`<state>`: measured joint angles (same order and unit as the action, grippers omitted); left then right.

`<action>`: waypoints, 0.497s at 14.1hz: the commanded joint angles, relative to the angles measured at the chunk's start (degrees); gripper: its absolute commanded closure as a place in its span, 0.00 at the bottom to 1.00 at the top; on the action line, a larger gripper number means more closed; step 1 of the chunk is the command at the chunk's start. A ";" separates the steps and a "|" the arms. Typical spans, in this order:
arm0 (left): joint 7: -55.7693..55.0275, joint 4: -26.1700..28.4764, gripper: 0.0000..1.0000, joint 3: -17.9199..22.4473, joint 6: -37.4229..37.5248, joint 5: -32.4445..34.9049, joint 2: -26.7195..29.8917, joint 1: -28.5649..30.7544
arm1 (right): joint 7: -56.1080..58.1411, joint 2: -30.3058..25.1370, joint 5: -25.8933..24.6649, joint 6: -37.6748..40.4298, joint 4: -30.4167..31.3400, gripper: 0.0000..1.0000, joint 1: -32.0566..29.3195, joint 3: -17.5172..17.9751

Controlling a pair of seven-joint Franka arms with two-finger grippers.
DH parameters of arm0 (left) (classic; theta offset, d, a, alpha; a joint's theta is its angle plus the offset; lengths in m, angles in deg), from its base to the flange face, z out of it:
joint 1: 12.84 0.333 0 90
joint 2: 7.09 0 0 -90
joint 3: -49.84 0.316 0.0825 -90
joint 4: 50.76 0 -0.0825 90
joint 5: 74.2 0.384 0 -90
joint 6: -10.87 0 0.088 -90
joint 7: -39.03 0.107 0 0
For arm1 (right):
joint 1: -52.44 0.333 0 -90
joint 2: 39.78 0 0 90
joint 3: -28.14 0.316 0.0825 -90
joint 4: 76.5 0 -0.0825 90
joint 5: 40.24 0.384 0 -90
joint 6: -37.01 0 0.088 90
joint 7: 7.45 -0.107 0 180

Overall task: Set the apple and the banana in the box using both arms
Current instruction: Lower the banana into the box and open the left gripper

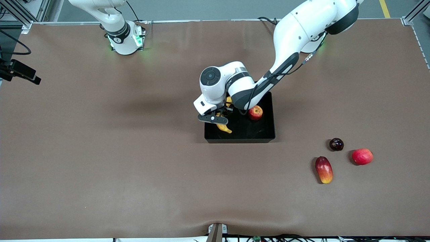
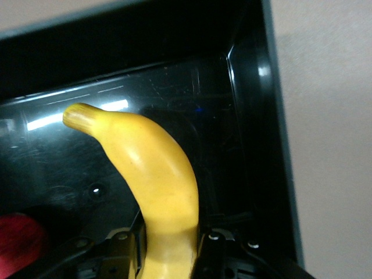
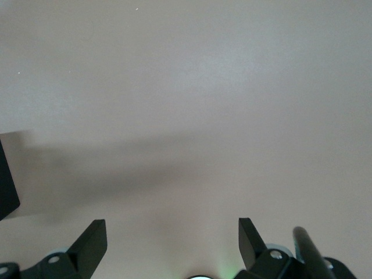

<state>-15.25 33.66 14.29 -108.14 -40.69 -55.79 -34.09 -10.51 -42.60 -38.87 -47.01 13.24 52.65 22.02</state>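
The black box (image 1: pixel 240 139) stands at the middle of the table. Inside it, at the left arm's end, lies the apple (image 1: pixel 255 112); in the left wrist view it shows as a red patch (image 2: pixel 16 247). My left gripper (image 1: pixel 220 116) hangs over the box's other end, shut on the yellow banana (image 1: pixel 224 127). The banana (image 2: pixel 157 174) sticks out from between the fingers of the left gripper (image 2: pixel 168 253), its tip down over the box floor (image 2: pixel 215 104). My right gripper (image 3: pixel 172 235) is open and holds nothing, high over bare table; the right arm waits by its base (image 1: pixel 126 40).
Three loose fruits lie toward the left arm's end, nearer the front camera than the box: a dark round fruit (image 1: pixel 336 144), a pinkish-red round fruit (image 1: pixel 362 156) and an oblong red-and-yellow fruit (image 1: pixel 324 169). A black device (image 1: pixel 20 72) juts in at the right arm's end.
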 commanded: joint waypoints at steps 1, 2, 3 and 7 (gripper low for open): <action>-1.61 -1.54 1.00 3.46 -2.53 -0.28 -1.84 -3.62 | 0.42 -0.51 0.39 0.27 0.44 0.00 -1.44 0.85; -2.23 -1.54 1.00 3.90 -3.33 -0.20 -2.45 -4.06 | 0.42 -0.60 0.39 0.27 0.52 0.00 -1.44 0.85; -2.24 -1.54 1.00 4.00 -4.20 0.15 -3.06 -4.07 | 0.51 -0.51 0.39 0.27 0.52 0.00 -1.44 0.85; -2.33 -1.54 0.00 4.08 -5.00 0.07 -2.63 -3.19 | 0.51 -0.51 0.65 0.44 0.52 0.00 -1.52 0.85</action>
<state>-16.48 33.38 18.03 -112.56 -40.69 -58.32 -37.06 -10.51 -42.60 -38.83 -46.89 13.28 52.60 22.02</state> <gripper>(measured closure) 0.612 0.000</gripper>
